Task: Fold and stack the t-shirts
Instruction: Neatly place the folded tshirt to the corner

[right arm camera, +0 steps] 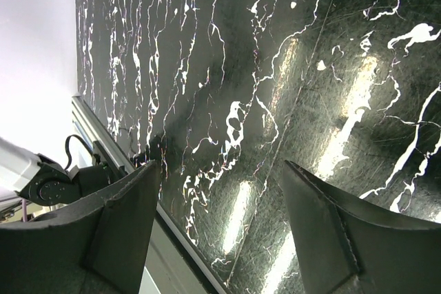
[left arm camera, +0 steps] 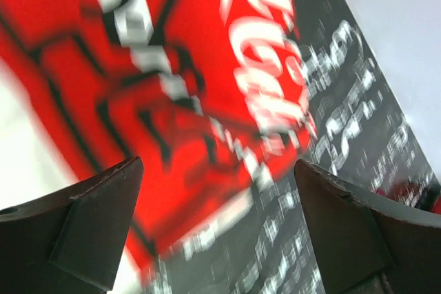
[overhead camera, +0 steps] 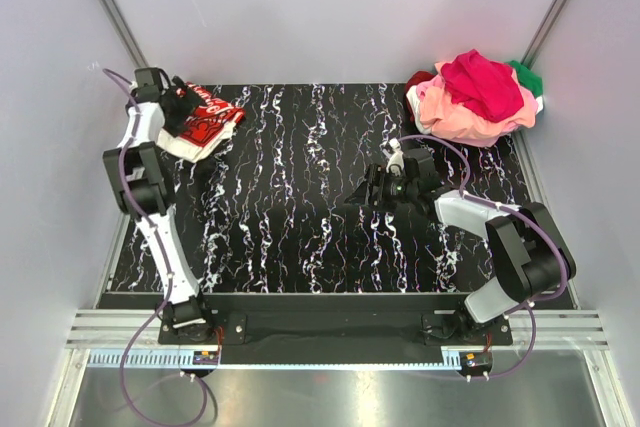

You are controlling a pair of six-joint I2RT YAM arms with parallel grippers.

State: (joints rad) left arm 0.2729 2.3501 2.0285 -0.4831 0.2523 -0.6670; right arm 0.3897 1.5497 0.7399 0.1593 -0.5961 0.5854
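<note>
A folded white t-shirt with a red printed logo lies at the far left corner of the black marbled table. My left gripper hovers right over it, open and empty; in the left wrist view the red logo fills the frame between the spread fingers, blurred. A heap of unfolded t-shirts, pink, magenta, dark red and green, sits at the far right corner. My right gripper is open and empty above the middle of the table, with only bare tabletop between its fingers.
Grey walls close the table at the back and both sides. A metal rail runs along the near edge by the arm bases. The left arm's base shows in the right wrist view.
</note>
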